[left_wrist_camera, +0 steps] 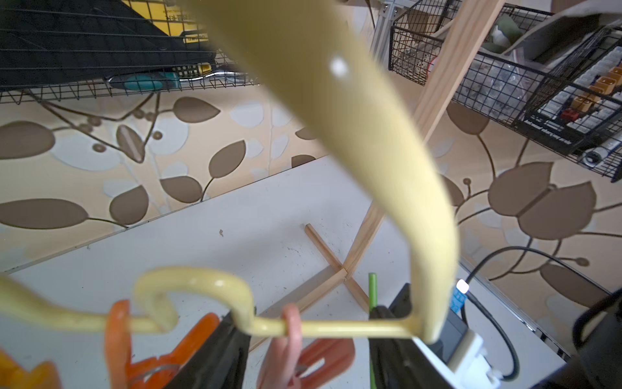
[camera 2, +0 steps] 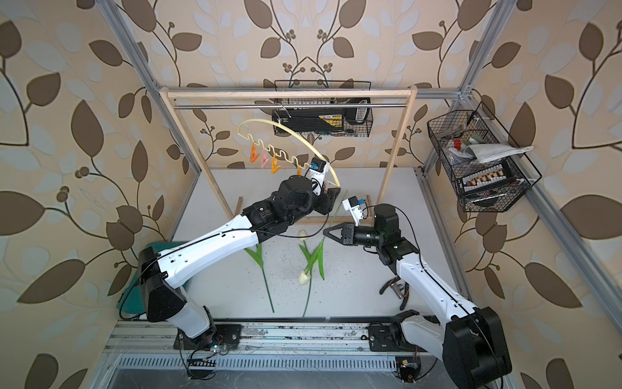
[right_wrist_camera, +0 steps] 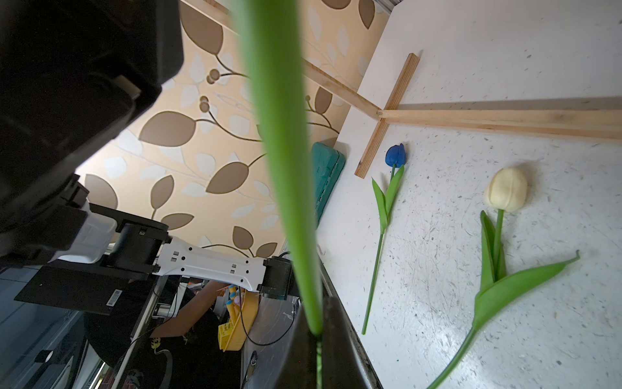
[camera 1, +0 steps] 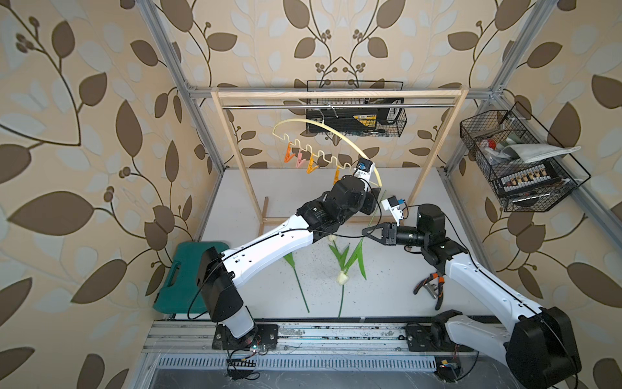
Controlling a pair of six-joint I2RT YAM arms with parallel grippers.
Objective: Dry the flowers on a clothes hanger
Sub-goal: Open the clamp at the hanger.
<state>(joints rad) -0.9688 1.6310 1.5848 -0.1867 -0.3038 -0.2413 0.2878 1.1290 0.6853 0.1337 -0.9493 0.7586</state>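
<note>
tabletop [camera 1: 387, 296] white; right claw [camera 1: 365, 232] clenches a tulip [right_wrist_camera: 286, 168], left claw [left_wrist_camera: 309, 336] gapes around a pink clip [left_wrist_camera: 282, 357] on the hanger [left_wrist_camera: 370, 134].

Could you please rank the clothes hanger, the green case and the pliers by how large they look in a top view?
Largest, unranked: clothes hanger and green case; the hanger spans wider but is thin and raised nearer the camera, and the left arm hides part of the case.
Smallest: pliers.
</note>
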